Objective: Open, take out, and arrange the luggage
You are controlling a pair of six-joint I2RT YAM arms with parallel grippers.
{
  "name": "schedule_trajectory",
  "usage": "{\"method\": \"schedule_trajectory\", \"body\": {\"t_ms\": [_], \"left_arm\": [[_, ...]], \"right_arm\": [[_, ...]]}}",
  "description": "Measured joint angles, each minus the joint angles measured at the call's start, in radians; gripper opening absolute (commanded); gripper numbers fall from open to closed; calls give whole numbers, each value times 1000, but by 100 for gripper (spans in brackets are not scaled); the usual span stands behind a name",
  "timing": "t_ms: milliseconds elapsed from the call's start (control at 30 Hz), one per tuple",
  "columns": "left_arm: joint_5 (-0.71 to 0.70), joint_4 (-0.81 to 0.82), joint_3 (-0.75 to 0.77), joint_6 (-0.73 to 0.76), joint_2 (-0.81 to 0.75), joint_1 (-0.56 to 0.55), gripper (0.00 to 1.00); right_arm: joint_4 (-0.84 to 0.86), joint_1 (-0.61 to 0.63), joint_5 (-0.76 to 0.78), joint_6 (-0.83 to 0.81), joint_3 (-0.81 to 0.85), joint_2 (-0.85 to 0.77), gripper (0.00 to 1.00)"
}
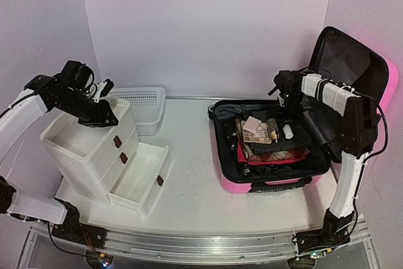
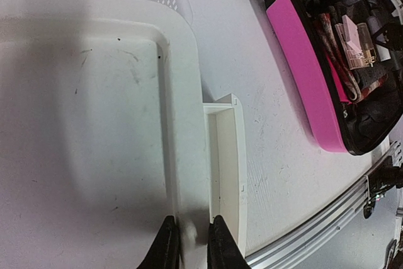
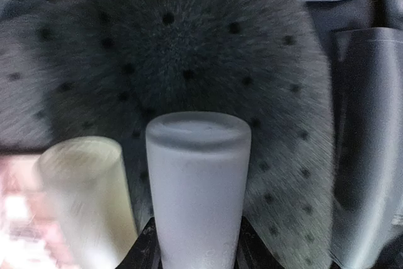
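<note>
The luggage [image 1: 271, 187] is a pink hard-shell suitcase lying open at the right, with its black-lined lid [image 1: 346, 61] standing up; its pink side [image 2: 302, 61] also shows in the left wrist view. Inside lie boxes, a plaid cloth [image 1: 277, 152] and a frosted white bottle [image 1: 288, 131]. My right gripper [image 1: 289, 115] reaches into the case. In the right wrist view that gripper [image 3: 196, 228] is shut on the frosted bottle [image 3: 198, 174], above dotted grey fabric [image 3: 189, 48]. My left gripper [image 2: 192, 222] sits on the white drawer unit [image 2: 94, 124], shut on its top rim.
The white drawer unit [image 1: 75, 140] stands at the left with its lowest drawer [image 1: 138, 177] pulled out toward the middle. A white mesh basket [image 1: 143, 104] sits behind it by the back wall. A cream bottle [image 3: 82, 200] lies just left of the held one.
</note>
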Motion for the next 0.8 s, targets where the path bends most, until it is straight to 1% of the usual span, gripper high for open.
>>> {"method": "schedule_trajectory", "body": {"t_ms": [67,100,167,200,333,433,533,633,733,800], "left_arm": [[4,3,0,0,0,0,9],[5,4,0,0,0,0,9],[5,6,0,0,1,0,9],[5,6,0,0,1,0,9],[5,6,0,0,1,0,9],[5,6,0,0,1,0,9],[6,9,-3,0,1,0,9],[6,18,-11,0,-2,0,9],[8,22,-13,0,-2,0,9],[11,28,-17,0,-3,0,9]], "right_arm": [[-3,0,-14,-21,0,-42,17],[-3,2,-30,-39,0,-76,15],[10,8,-71,-77,-5,-164,6],[44,16,-109,-104,-24,-231,0],[186,87,-271,-227,-127,-444,0],[281,216,-426,-397,-195,-533,0],[331,366,-534,-602,-219,-510,0],[363,523,-602,-888,-246,-436,0],[359,653,-628,-1149,-241,-319,0],[348,722,-623,-1278,-182,-205,0]]}}
